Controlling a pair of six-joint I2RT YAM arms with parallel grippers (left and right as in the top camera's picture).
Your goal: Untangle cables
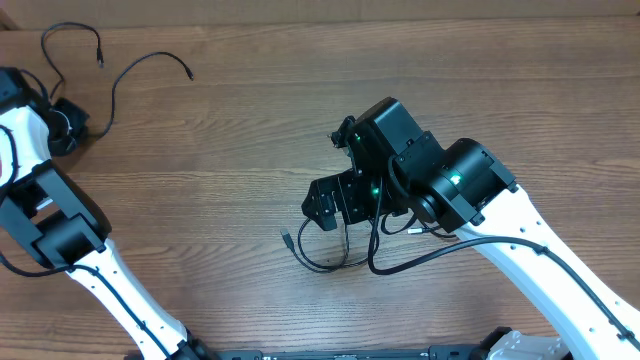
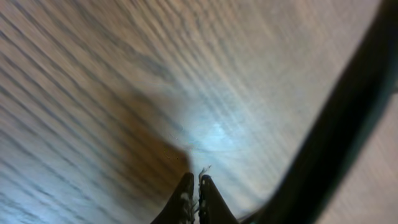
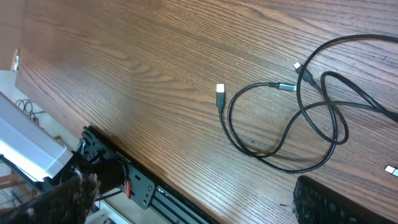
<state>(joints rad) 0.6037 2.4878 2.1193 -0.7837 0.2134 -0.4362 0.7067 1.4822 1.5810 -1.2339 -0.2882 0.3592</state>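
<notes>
I read this as the middle of the separating step. One cord already lies well off to the left of my right claw: one thin black cable, curving from both its plugs back toward the left claw.

The left claw's tips are pressed together. That view is badly blurred, so I cannot tell whether the cable is pinched between them.

The remaining tangle sits directly under and just in front of the right claw. It is a black loop crossing over itself, with a white USB plug at the end nearest the left arm and small silver plugs near the crossing. I cannot say whether it is one cord or more.

The right claw hangs above it with fingers spread apart, holding nothing.

Next, I judge, the right claw should drop onto a free end, probably the white plug, and draw it away from the crossing. A mid-loop pinch might tighten the knot.
</notes>
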